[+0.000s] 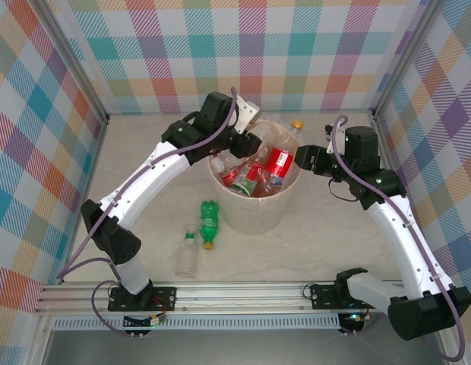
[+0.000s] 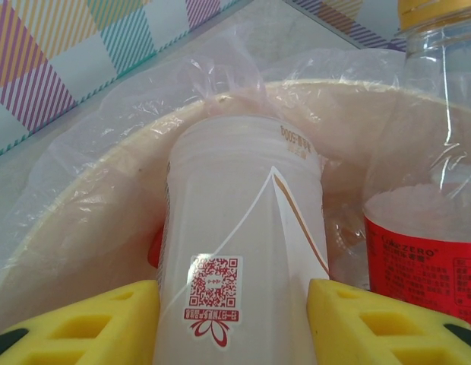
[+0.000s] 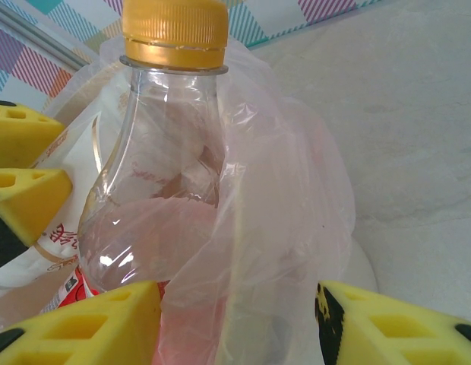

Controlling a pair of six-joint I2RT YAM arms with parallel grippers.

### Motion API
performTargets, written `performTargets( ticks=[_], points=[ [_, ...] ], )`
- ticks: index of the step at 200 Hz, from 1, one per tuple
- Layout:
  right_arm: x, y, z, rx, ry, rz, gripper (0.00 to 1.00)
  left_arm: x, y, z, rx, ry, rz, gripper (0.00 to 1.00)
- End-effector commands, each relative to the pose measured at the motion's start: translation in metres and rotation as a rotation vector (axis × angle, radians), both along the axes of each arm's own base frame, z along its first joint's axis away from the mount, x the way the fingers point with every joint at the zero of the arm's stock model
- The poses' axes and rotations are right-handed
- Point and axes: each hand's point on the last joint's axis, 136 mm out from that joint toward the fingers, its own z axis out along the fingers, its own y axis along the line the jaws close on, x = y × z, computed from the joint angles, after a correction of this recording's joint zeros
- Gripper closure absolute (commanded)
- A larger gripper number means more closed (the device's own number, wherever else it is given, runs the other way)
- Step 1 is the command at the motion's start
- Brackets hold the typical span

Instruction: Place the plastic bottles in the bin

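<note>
Left claw (image 2: 232,304) grips a smooth white-sleeved bottle (image 2: 235,220) over the round bin (image 2: 76,201); right claw (image 3: 237,304) gapes

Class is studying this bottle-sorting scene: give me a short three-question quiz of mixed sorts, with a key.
1. True or false: the left pincer grips a white-labelled bottle above the bin.
2. How many bottles lie on the table outside the bin?
3. What colour is the cap of the clear-necked bottle in front of the right pincer? A blue, B orange, C green.
Key: 1 true. 2 two, a green bottle and a clear bottle. 3 B.
</note>
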Motion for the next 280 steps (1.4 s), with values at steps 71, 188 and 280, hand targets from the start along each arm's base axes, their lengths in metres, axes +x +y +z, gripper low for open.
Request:
performTargets(
  ticks=[71,188,280],
  points=[
    [-0.012,-0.011,0.029,0.001,-0.124,-0.042,0.38,-0.020,0.002,0.039,-0.048,-0.058,-0.018,0.12],
    [-0.019,-0.022,0.033,-0.027,-0.156,-0.080,0.34,-0.066,0.159,0.065,-0.090,-0.016,0.439,0.03],
    [-0.005,-0.037,0.019,-0.079,-0.164,-0.152,0.34,-0.192,0.206,-0.115,-0.010,0.704,0.704,0.10]
  ],
)
